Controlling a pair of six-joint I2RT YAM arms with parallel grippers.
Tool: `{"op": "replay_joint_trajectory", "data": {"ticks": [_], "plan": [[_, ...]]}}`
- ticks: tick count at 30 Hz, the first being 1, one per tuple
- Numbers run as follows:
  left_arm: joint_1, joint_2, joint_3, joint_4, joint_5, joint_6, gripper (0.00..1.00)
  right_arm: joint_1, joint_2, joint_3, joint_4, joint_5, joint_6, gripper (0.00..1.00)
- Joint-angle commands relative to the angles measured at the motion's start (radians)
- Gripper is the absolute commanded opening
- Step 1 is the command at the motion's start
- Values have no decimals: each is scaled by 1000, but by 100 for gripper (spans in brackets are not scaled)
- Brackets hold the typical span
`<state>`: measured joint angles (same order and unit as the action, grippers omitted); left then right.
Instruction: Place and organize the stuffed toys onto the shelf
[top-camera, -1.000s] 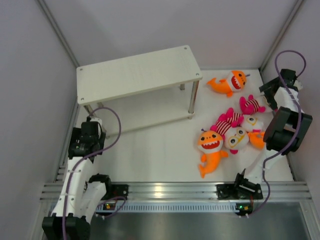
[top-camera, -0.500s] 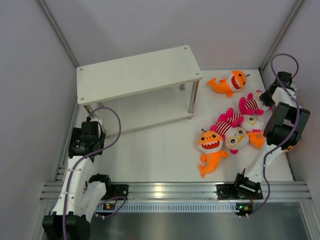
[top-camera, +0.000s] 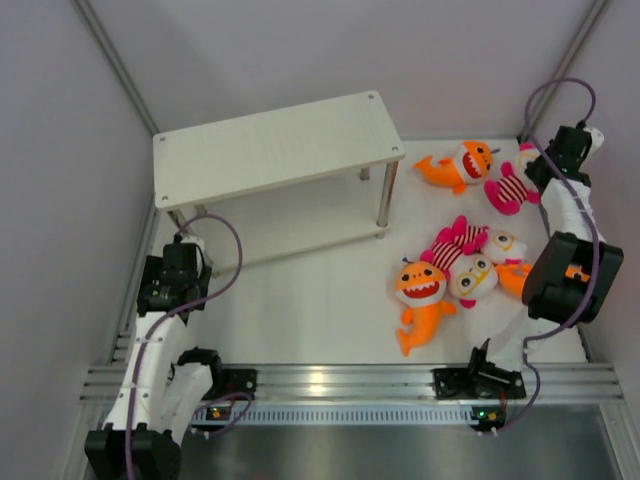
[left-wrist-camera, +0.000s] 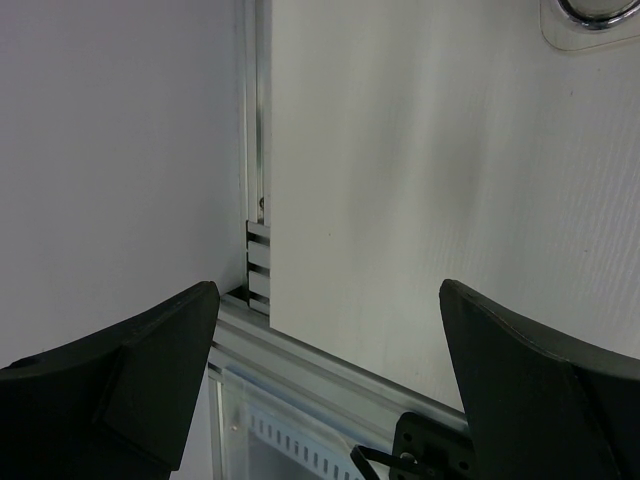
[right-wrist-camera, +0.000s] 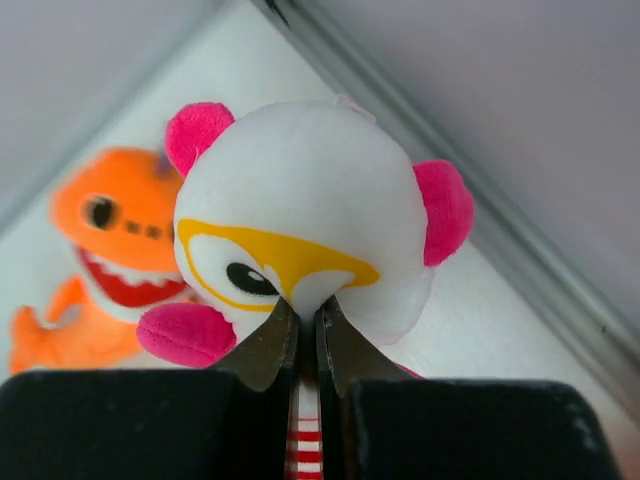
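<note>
Idling left gripper (left-wrist-camera: 330, 295): jaws wide apart with nothing between them, over the table (left-wrist-camera: 420, 180) at the near left corner. Only the dark inner faces of its fingers (left-wrist-camera: 150, 370) show; the frame's lower edge cuts the rest.
Shelf (top-camera: 270, 145): back left. From above, the top board hides most of the lower tier. The left wrist view catches one silver foot, cut off at the top right corner. All the toys lie off the shelf, to its right.
Front shark (top-camera: 420, 290): on its back, nearest the arms, touching the heap.
Back shark (top-camera: 458, 165): right of the shelf, toothy mouth up. In the right wrist view it is blurred and half hidden behind the held bear.
Near bear (top-camera: 472, 275): face up in the heap, head against the front shark.
Far bear (top-camera: 500, 245): just behind the near bear. Their pink limbs overlap, so it is hard to tell whose is whose.
Held bear (top-camera: 508, 190): just beside the back shark, by the back right corner. The striped body shows from above, but the head is partly behind the gripper. Whether it is off the table cannot be told.
Third shark (top-camera: 512, 278): orange shows on both sides of the right arm, which covers the rest.
Right gripper (right-wrist-camera: 305, 320): pinched tight on the held bear's face, just under the yellow glasses.
</note>
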<state>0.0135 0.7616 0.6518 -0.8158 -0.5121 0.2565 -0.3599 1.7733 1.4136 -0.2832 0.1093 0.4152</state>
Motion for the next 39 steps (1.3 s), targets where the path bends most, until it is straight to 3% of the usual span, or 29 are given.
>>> {"op": "replay_joint_trajectory", "data": {"ticks": [1,6,8,11,17,20,22,27,39], "plan": [[6,-7,-14,7,12,4,98,84,-236,24,251,136,-171,0],[6,-15,-34,6,23,16,98,214,-440,5,412,201,-334,0],[5,-27,-38,6,29,20,98,280,-507,1,486,207,-473,0],[6,-44,-47,6,24,24,98,467,-557,22,561,210,-602,0],[6,-65,-66,4,0,15,98,976,-468,134,714,237,-941,0],[5,-77,-72,1,-8,13,98,1064,-378,195,728,207,-967,0],[6,-84,-76,0,-9,12,98,1085,-341,208,766,191,-958,0],[5,-100,-90,1,-8,16,98,1102,-287,127,907,-9,-926,0],[5,-108,-110,3,21,26,98,1095,-189,13,1240,-42,-881,0]]}}
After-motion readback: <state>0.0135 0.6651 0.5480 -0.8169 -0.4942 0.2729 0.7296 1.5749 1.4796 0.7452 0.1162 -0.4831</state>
